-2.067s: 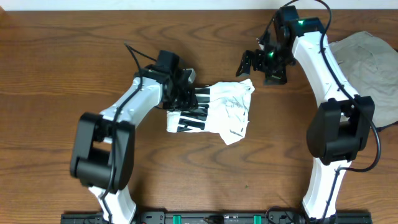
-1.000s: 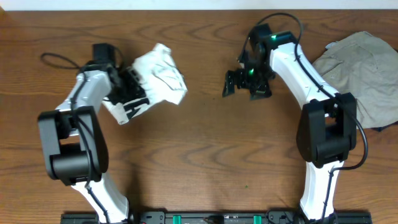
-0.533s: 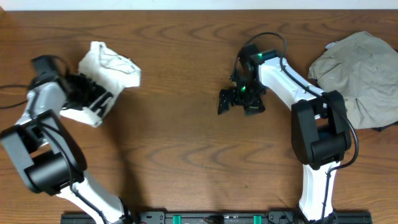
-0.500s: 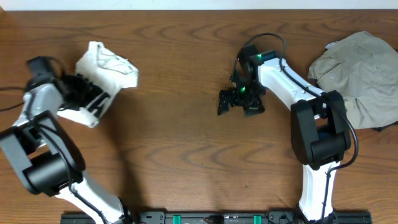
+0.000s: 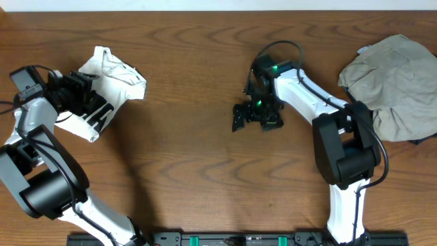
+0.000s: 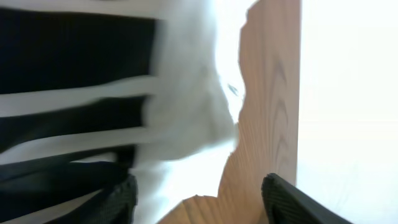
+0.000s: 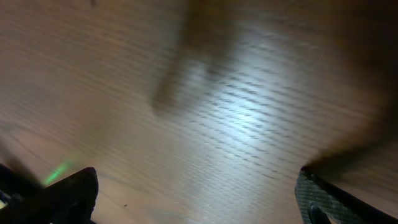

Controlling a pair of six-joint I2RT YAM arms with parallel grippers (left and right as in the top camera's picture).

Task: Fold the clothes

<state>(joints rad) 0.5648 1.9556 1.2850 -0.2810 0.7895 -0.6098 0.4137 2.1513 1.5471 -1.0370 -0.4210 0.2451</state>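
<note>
White with black letters, the T-shirt (image 5: 119, 82) lies bunched in a heap at the far left of the table (image 5: 205, 171), near its back edge. The left gripper (image 5: 85, 102) is at the heap's left side, against the lettered part. In the left wrist view its fingers stand wide apart. The cloth (image 6: 186, 112) lies by one finger (image 6: 121, 196), bare wood shows in the gap, and nothing is pinched between them.

Near the middle of the table the right gripper (image 5: 256, 117) hangs over bare wood, well apart from all the clothes. Its jaws are spread fully and hold nothing, and the right wrist view shows only wood grain between the fingers (image 7: 62, 196).

At the far right lies a crumpled grey-beige shirt (image 5: 396, 82). A dark garment (image 5: 420, 140) shows a little at its lower edge.
</note>
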